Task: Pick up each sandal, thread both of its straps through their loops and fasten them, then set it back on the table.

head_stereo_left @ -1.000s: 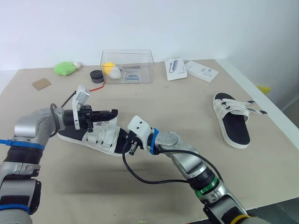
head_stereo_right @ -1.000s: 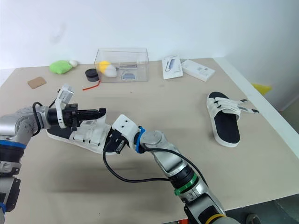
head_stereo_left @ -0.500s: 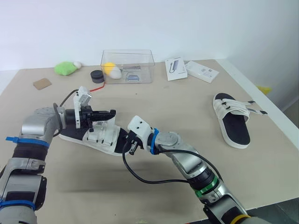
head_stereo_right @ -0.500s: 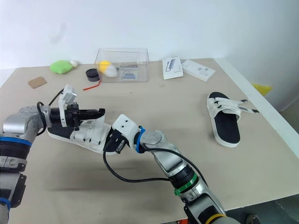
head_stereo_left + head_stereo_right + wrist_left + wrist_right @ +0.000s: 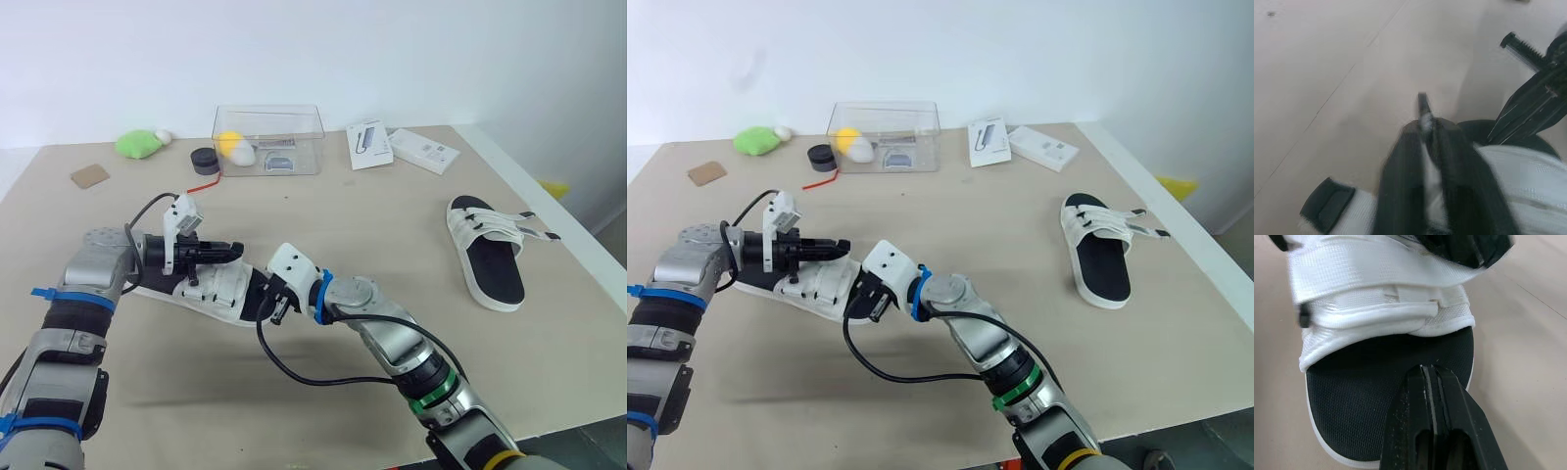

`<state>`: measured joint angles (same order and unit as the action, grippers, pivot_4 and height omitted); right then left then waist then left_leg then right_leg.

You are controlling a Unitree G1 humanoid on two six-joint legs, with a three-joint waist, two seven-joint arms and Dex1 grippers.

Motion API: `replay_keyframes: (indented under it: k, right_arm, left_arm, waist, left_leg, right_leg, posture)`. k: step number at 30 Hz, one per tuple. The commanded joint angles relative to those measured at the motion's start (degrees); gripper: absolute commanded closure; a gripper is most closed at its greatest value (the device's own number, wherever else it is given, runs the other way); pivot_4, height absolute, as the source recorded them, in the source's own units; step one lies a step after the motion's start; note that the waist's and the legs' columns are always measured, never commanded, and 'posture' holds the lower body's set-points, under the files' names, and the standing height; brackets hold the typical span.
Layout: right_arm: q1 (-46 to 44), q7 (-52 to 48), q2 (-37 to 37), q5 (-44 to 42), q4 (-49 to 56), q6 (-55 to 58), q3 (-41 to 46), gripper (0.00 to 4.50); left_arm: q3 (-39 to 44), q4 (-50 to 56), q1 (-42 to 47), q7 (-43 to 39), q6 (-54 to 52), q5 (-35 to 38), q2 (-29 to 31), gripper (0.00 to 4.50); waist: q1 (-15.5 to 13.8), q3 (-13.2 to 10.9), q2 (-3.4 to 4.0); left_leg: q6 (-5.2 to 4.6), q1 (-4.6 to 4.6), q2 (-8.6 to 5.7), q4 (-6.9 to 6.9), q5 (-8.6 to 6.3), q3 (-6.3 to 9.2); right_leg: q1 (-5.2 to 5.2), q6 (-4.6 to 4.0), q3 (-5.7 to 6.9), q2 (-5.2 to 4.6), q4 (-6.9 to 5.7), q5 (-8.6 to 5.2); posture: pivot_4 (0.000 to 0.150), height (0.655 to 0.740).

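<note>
A white-strapped sandal with a black footbed [image 5: 217, 292] lies on the table at centre left. My left gripper [image 5: 235, 249] reaches across its straps from the left. It is slightly open, with a white strap [image 5: 1434, 193] between its fingers. My right gripper [image 5: 1428, 368] is shut, and its tip rests on the open black footbed [image 5: 1371, 401] just in front of the straps. In the left eye view the right gripper [image 5: 277, 305] meets the sandal's right end. The second sandal [image 5: 485, 249] lies apart at the far right, with loose strap ends pointing toward the table edge.
A clear plastic box [image 5: 266, 137] holding small items stands at the back. Near it are a black round object [image 5: 203, 160], a green lump [image 5: 135, 144] and a brown card [image 5: 88, 176]. Two white boxes [image 5: 369, 144] lie at the back right. A black cable [image 5: 284, 367] loops from my right arm.
My left gripper has dropped lower and rolled at the wrist, bringing the strap down closer to the sandal. The right gripper and both sandals have stayed put.
</note>
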<state>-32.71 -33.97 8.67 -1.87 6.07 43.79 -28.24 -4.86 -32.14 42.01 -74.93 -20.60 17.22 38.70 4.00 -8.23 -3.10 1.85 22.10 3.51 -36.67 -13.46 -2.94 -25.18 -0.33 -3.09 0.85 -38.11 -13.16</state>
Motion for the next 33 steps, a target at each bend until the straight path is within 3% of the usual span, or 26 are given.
replay_keyframes:
  k: [1, 2, 5, 6, 13, 21, 26, 30, 31, 33]
  right_arm:
    - [1.8, -0.39, 0.6, 0.46, -2.69, 2.36, -2.0, 4.5]
    - [1.78, -0.39, 0.59, 0.46, -2.73, 2.33, -2.0, 4.5]
    - [1.64, -0.44, 0.56, 0.48, -2.95, 2.18, -1.99, 4.5]
    - [1.61, -0.46, 0.58, 0.49, -3.01, 2.1, -1.98, 4.5]
    - [1.33, -0.63, 0.71, 0.52, -3.2, 1.9, -1.98, 4.5]
    - [1.66, -0.63, 0.54, 0.1, -2.9, 0.28, -1.0, 4.5]
    - [3.12, -2.59, 0.46, -5.34, 1.09, -7.95, 7.58, 4.5]
    - [3.18, -5.82, 0.75, -12.66, 4.46, -8.84, 14.8, 4.5]
    - [2.76, -6.49, 1.06, -14.14, 4.67, -8.84, 16.29, 4.19]
    - [1.49, -8.58, 1.92, -17.37, 4.93, -8.75, 19.06, 3.58]
  left_arm:
    - [0.44, -0.3, 1.15, -0.68, 1.37, -1.09, 0.25, 1.86]
    - [0.59, -0.41, 1.25, -0.73, 1.69, -1.24, 0.2, 1.58]
    - [0.35, -0.61, 1.56, -1.62, 3.8, -2.17, 0.41, 0.15]
    - [0.01, -0.81, 1.6, -1.74, 5.43, -2.95, 0.57, 0.06]
    - [-1.52, -6.73, 3.67, 1.02, 16.36, -9.26, 0.01, 0.06]
    - [0.42, -7.71, 3.73, 1.32, 19.86, -9.17, 1.25, 0.06]
    - [11.78, 6.7, -3.59, 3.57, 12.93, 0.85, 5.71, 0.06]
    - [17.54, 17.25, -14.1, 4.88, 11.26, 3.55, 8.94, 0.06]
    - [18.78, 19.07, -16.03, 6.06, 12.12, 3.45, 9.32, 0.02]
    - [19.59, 18.59, -19.38, 10.41, 24.16, -2.92, 10.37, 0.0]
  waist:
    - [0.02, 0.0, 0.0]
    - [0.03, 0.0, 0.0]
    - [0.04, 0.0, 0.0]
    - [0.04, 0.0, 0.0]
    - [0.05, 0.0, 0.0]
    - [0.08, 0.0, 0.0]
    - [0.27, -0.03, -0.02]
    - [0.05, -0.1, 0.03]
    - [0.05, -0.12, 0.06]
    - [-0.22, -0.16, -0.01]
  left_leg:
    - [0.0, 0.01, 0.01, 0.0, 0.0, 0.0]
    - [0.0, 0.01, 0.01, 0.0, 0.0, -0.01]
    - [0.0, 0.01, 0.01, 0.01, 0.0, -0.01]
    - [0.0, 0.01, 0.01, 0.01, 0.0, -0.01]
    - [0.0, 0.01, 0.01, 0.01, 0.0, -0.01]
    - [0.0, 0.02, 0.03, 0.01, 0.0, -0.02]
    - [0.0, 0.27, 0.08, 0.02, -0.01, 0.0]
    - [-0.02, 0.4, 0.03, 0.02, -0.07, 0.03]
    - [-0.04, 0.39, 0.11, 0.02, -0.13, 0.0]
    - [-0.1, 0.4, 0.07, 0.0, -0.17, -0.01]
  right_leg:
    - [-0.01, 0.0, 0.0, 0.0, 0.0, 0.0]
    - [-0.01, 0.0, -0.01, 0.0, 0.0, 0.0]
    - [-0.01, 0.0, -0.01, 0.0, 0.0, -0.01]
    - [-0.01, 0.0, -0.01, 0.0, 0.0, -0.01]
    - [-0.01, 0.0, -0.01, 0.01, 0.0, 0.0]
    - [-0.02, 0.0, -0.01, 0.01, 0.0, 0.0]
    - [-0.2, 0.02, 0.01, 0.03, 0.01, -0.01]
    - [-0.24, 0.16, 0.09, -0.12, 0.03, -0.12]
    - [-0.25, 0.17, 0.01, -0.14, 0.06, -0.12]
    - [-0.24, 0.19, 0.0, -0.22, 0.06, -0.14]
  posture:
    - [0.15, 0.74]
    - [0.15, 0.74]
    - [0.15, 0.74]
    - [0.15, 0.74]
    - [0.15, 0.74]
    - [0.15, 0.74]
    - [0.15, 0.74]
    - [0.15, 0.74]
    - [0.15, 0.74]
    - [0.15, 0.74]
